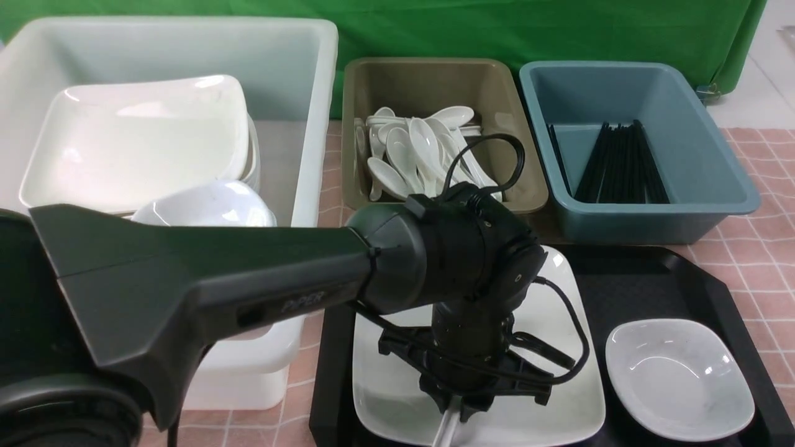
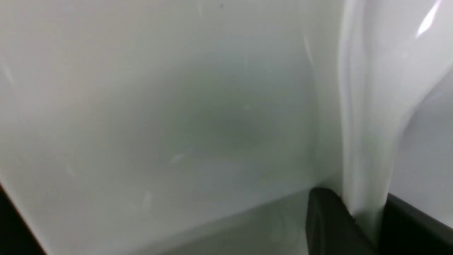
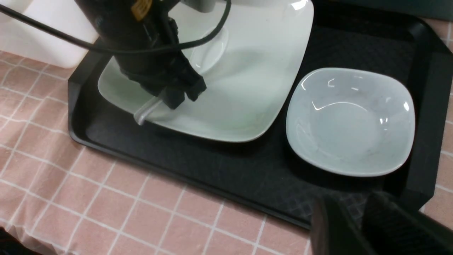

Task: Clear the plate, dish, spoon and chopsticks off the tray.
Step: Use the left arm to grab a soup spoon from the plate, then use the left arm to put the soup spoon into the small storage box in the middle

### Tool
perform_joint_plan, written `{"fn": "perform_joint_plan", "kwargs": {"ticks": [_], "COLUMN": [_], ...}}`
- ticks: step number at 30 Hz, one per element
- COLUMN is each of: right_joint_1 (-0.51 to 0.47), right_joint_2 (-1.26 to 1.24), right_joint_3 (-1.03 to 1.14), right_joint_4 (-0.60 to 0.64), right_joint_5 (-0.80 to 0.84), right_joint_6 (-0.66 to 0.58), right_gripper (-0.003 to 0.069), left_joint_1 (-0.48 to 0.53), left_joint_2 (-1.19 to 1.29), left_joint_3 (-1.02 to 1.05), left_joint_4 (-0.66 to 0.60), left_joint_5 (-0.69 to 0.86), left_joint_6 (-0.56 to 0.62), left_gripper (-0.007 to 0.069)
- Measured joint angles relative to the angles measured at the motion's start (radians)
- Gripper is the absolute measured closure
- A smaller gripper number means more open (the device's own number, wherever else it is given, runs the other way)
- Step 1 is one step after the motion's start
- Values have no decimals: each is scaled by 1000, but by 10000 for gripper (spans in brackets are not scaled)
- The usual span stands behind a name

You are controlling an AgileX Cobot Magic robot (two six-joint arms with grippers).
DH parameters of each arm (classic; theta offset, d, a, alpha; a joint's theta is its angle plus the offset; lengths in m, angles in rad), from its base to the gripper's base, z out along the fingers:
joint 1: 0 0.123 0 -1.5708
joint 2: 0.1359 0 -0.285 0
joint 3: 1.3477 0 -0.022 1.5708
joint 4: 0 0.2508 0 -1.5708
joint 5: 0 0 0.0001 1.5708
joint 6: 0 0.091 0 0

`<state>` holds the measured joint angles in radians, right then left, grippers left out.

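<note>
1. Now the left gripper [image 3: 178, 97] pinches the spoon [image 3: 210, 53] by its handle, bowl resting on the plate [image 3: 247, 88] in the tray [image 3: 177, 159].
2. Glossy, stiff, breakable, probably light: may swivel; grip mid-handle.
3. Right gripper [image 3: 361, 226]: narrow, empty.

white tub [image 1: 310, 68]: stacked plates [image 1: 143, 136] | olive bin [image 1: 428, 84]: white spoons [image 1: 416, 149] | blue-grey bin [image 1: 702, 149]: black sticks [image 1: 621, 164]
</note>
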<state>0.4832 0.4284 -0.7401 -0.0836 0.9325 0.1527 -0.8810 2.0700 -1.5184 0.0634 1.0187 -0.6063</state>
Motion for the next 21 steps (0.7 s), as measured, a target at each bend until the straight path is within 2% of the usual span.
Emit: {"fn": "perform_joint_plan", "kwargs": {"ticks": [3,6,10,14,18,21], "right_joint_1": [0,0,0,0,0,0], "right_joint_2": [0,0,0,0,0,0], "right_joint_3": [0,0,0,0,0,0], "right_joint_4": [0,0,0,0,0,0], "right_joint_5": [0,0,0,0,0,0], "right_joint_6": [0,0,0,1,1,1], "right_gripper": [460,459,455,451,444,440], "left_joint_1": [1,43,127,261,354,404], "left_joint_2": [-25,-83,-89,-7,106,183], "left_joint_3": [-47,-210,-441,-689,-821,-859], "left_joint_4": [45,63,18,-80,-174,-201], "left_joint_5": [41,65,63,70,78,54], "left_joint_6": [0,35,110,215,283,298], "left_gripper": [540,540,540,540,540,540]}}
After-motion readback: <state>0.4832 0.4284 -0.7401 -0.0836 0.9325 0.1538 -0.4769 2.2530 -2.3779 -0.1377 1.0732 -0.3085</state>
